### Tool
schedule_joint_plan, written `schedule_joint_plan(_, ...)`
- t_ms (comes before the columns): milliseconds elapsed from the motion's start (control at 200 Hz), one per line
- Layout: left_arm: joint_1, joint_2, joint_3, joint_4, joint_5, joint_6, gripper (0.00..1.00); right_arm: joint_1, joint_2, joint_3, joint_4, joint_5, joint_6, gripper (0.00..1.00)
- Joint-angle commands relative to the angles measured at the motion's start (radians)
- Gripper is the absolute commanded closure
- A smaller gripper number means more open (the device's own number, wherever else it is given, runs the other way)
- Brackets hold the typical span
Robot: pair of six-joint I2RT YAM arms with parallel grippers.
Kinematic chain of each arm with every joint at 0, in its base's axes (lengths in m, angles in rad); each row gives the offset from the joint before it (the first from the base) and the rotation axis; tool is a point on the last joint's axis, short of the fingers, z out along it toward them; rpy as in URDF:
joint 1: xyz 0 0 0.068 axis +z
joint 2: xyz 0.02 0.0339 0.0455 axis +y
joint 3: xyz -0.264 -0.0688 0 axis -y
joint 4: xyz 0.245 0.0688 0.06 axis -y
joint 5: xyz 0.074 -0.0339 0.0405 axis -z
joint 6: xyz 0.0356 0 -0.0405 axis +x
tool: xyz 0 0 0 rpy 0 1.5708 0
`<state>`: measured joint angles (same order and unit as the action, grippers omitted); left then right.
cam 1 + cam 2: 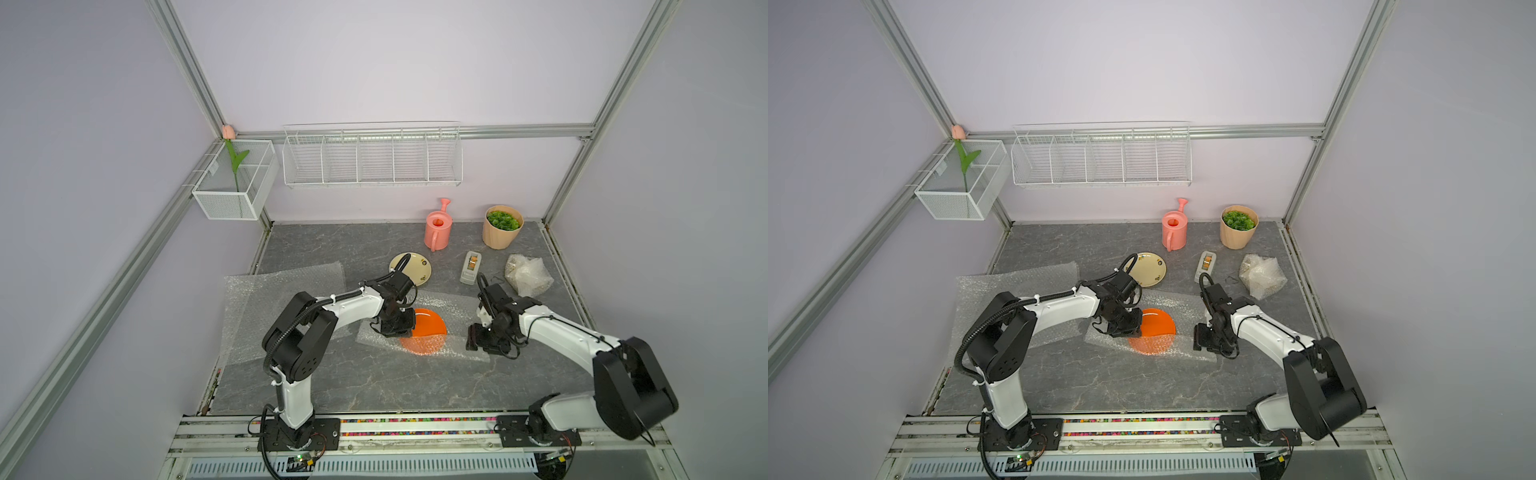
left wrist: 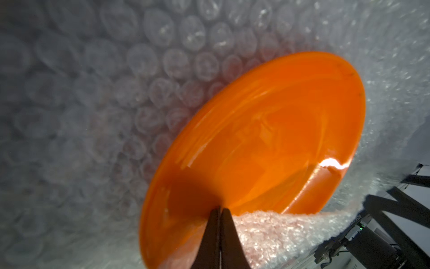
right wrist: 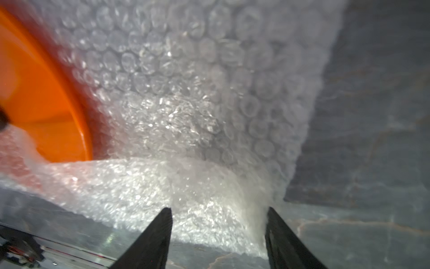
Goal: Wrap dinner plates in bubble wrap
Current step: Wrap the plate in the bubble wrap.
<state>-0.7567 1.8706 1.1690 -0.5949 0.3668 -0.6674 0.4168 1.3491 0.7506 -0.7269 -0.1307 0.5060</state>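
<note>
Left wrist view: left gripper [image 2: 220, 210] tips pinched together at the orange plate [image 2: 267, 139]; right wrist view: right gripper [image 3: 218, 214] jaws stand apart, the bubble wrap [image 3: 186, 186] fold between them.

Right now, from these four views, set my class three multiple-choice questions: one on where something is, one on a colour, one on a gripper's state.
1. The orange plate lies, relative to the nearest bubble wrap sheet: A beside it, apart; B on it; C wholly hidden under it.
2. The watering can is: A pink; B blue; C green.
3. The right gripper is: A shut on the orange plate; B shut on the watering can; C open.
Answers: 1 B, the wrap spreads out beneath it; 2 A, its body and spout are pink in both top views; 3 C, its jaws stand apart in the right wrist view.
</note>
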Motion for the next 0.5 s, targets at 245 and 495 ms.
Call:
schedule_joint_plan(245,0.005,0.017,-0.005,-0.022,-0.008,0.008,0.95,-0.164,-0.214,-0.189,0.057,-0.205,0.075,0.20)
schedule_joint_plan(495,0.005,0.009,-0.009,-0.020,-0.009,0.003,0.96,-0.289,-0.180,-0.309,0.255,-0.448,0.154,0.50)
